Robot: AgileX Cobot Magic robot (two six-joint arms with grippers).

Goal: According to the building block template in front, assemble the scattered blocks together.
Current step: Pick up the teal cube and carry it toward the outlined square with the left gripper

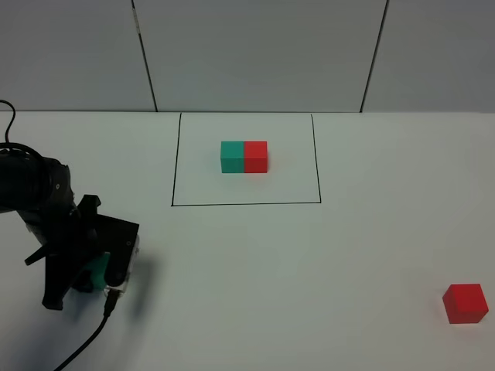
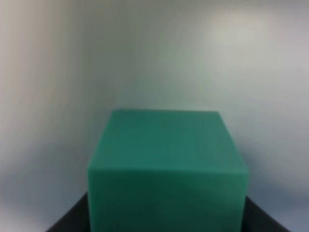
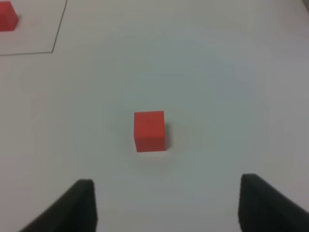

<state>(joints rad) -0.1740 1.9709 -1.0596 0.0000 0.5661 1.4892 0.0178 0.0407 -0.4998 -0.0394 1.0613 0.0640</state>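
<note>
White matte table (image 1: 309,270) holds the building block template (image 1: 244,157), teal+red cubes joined inside a thin black outline (image 1: 246,204). At front-left, the left gripper (image 1: 91,280) is pinched onto the teal cube (image 2: 166,169); the ext view shows only a sliver of it, the left wrist view its smooth faces. The right gripper (image 3: 169,195), seen only in its wrist view, has jaws spread, w/ the red cube (image 3: 149,131) on the table just ahead of them, untouched, at front-right.

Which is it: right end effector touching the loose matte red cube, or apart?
Apart. The right wrist view shows bare table between the matte red cube and the fingers of the right end effector.
</note>
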